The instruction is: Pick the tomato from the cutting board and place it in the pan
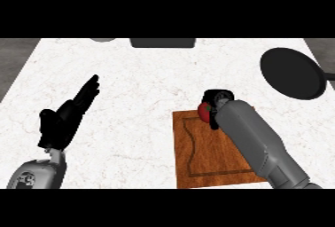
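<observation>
Right robot hand (pixel 218 98) is curling around the tomato (pixel 205 111) at the cutting board's (pixel 212 153) far edge. Grasp step, probably; next is lifting toward the pan (pixel 292 73). Left robot hand (pixel 67 116) is resting with fingers straight.

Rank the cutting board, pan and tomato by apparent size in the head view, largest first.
1. cutting board
2. pan
3. tomato, though the right hand curled round it hides part of it.

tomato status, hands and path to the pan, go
Right hand curled on tomato at cutting board far edge. Left hand open, resting at left. Pan far right, nothing between.
</observation>
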`<action>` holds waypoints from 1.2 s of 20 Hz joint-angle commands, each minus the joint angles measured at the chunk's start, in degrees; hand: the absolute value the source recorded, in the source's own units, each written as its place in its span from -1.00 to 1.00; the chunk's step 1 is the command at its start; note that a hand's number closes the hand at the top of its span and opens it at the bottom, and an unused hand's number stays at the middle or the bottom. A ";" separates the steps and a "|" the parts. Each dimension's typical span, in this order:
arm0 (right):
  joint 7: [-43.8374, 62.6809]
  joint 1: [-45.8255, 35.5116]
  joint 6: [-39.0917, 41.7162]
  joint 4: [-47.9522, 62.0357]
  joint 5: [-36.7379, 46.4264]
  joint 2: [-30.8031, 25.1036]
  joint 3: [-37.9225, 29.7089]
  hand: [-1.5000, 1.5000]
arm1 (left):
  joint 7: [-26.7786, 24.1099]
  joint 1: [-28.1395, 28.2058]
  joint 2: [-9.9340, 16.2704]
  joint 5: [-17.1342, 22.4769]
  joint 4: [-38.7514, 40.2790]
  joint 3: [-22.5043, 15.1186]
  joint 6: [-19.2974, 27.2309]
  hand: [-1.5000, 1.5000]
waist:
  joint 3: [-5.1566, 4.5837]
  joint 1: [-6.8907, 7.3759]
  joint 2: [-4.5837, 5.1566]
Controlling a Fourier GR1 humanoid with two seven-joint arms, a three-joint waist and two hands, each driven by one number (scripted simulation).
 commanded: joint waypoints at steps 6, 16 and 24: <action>-10.32 9.74 -10.20 -19.71 3.81 -6.17 2.18 1.00 | -0.69 1.42 0.17 0.73 1.32 2.55 -0.11 0.00 | 0.61 -3.35 -0.37; -23.85 25.78 -35.59 -49.08 9.07 -20.06 -2.73 1.00 | -2.18 5.05 1.41 0.66 -0.60 3.89 -0.13 0.00 | 0.64 -5.08 -0.69; -28.82 45.43 -43.40 -66.71 2.35 -25.99 -16.41 1.00 | -4.21 5.14 -1.00 -2.24 0.06 0.33 0.25 0.00 | 0.61 -2.20 0.47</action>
